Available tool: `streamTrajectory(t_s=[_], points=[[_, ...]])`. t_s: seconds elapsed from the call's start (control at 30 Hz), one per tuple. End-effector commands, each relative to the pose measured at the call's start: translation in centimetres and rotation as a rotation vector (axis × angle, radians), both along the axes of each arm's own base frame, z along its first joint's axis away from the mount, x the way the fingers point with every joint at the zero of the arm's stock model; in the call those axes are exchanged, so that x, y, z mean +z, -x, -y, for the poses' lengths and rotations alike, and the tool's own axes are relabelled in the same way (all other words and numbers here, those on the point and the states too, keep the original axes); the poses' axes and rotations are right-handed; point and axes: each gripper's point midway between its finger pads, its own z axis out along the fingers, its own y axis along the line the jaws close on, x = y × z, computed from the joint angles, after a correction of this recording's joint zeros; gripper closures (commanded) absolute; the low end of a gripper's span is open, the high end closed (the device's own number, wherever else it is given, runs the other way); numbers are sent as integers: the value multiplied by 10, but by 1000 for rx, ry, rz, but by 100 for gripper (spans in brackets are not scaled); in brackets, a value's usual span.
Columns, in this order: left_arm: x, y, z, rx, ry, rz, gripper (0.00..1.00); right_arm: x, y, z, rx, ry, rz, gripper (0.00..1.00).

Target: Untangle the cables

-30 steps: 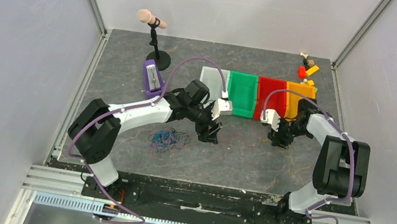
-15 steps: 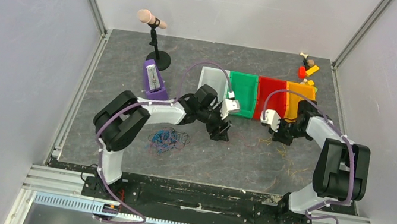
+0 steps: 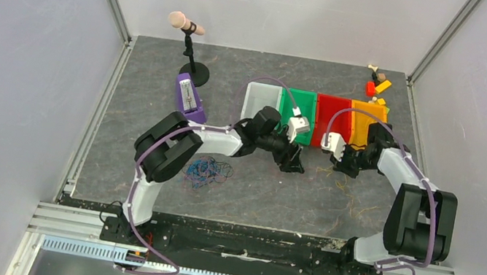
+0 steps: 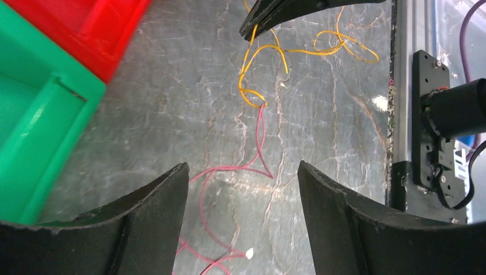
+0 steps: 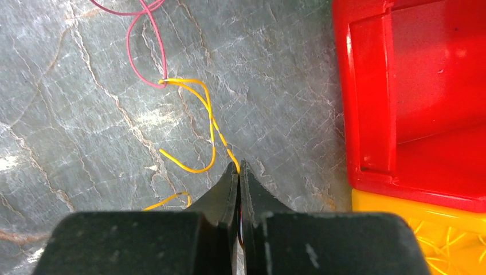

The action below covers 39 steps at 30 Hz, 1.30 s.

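Grey marbled table (image 3: 159,94) inside white-walled cell, coloured bins (image 3: 335,99) along far side. Right tool (image 5: 239,166) pinched tight on yellow cable (image 5: 209,113). Left tool (image 4: 242,166) gaping wide, hovering over red cable (image 4: 259,132), holding nothing. Yellow and red lie mid-table, joined at one snag. Well apart, main clump (image 3: 204,170), mostly blue, sits by left arm. Judgement: early days; pair needs parting, whole clump left to do.
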Motion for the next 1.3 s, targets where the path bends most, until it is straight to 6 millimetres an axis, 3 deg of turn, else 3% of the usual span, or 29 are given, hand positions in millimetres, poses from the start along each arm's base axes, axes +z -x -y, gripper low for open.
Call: streamTrajectory(t_s=[0.0,0.07,0.13,0.17,0.23,0.27,0.4,0.53,0.67,0.8,1.07,1.13,1.27], points=[[6,-1,28,54,74,-80,23,14,-2,-9,-3,-43,39,100],[1,1,33,69,68,-93,25,17,-2,-9,-6,-49,43,100],[-6,0,35,93,43,-101,39,21,-1,-10,-7,-52,51,100],[-10,0,34,106,27,-117,51,24,-1,-9,-10,-49,59,100],[-15,1,23,125,-15,-139,86,32,-5,-4,-26,-41,82,100],[-17,4,13,125,-36,-144,97,38,-8,1,-42,-38,93,100],[-19,21,-50,111,-158,-170,98,68,-30,31,-141,-58,143,100],[-36,33,-120,117,-317,-162,98,102,-53,64,-247,-101,186,100],[-44,33,-161,169,-405,-190,98,136,-70,86,-334,-159,236,100],[-44,30,-181,195,-440,-206,98,159,-78,99,-390,-208,266,100],[-39,28,-190,204,-453,-178,98,197,-111,122,-543,-307,319,100],[-38,29,-191,201,-448,-179,98,216,-115,128,-566,-347,343,100],[-34,34,-186,170,-412,-182,98,261,-126,124,-597,-475,390,100]])
